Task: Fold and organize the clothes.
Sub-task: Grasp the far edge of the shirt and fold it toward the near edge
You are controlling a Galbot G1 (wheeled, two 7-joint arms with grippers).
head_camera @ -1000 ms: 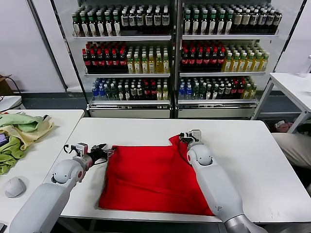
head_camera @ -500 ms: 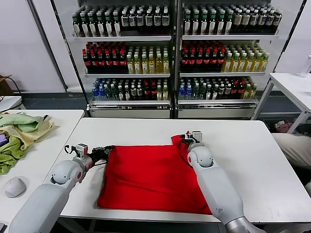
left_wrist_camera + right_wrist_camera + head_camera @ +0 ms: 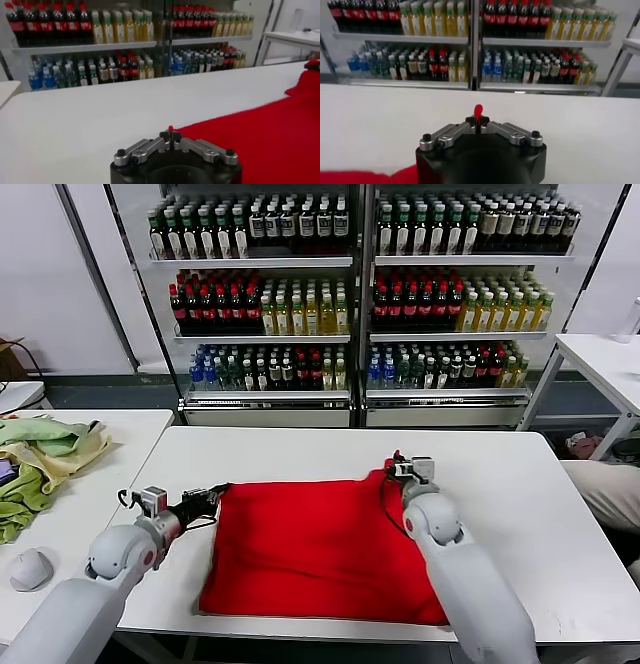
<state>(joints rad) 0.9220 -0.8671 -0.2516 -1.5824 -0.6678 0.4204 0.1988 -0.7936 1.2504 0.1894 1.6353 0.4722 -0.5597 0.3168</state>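
Red T-shirt [image 3: 315,549] lies spread on the white counter [image 3: 300,449], low in the frame's centre. Left tool [image 3: 212,494] is pinched shut on its upper-left corner; right tool [image 3: 398,465] is clamped on the upper-right corner, lifting it slightly.

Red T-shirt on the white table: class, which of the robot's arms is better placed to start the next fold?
Neither alone. The left gripper is shut on the red T-shirt at its far left corner, the right gripper on its far right corner. Likely both pull together.
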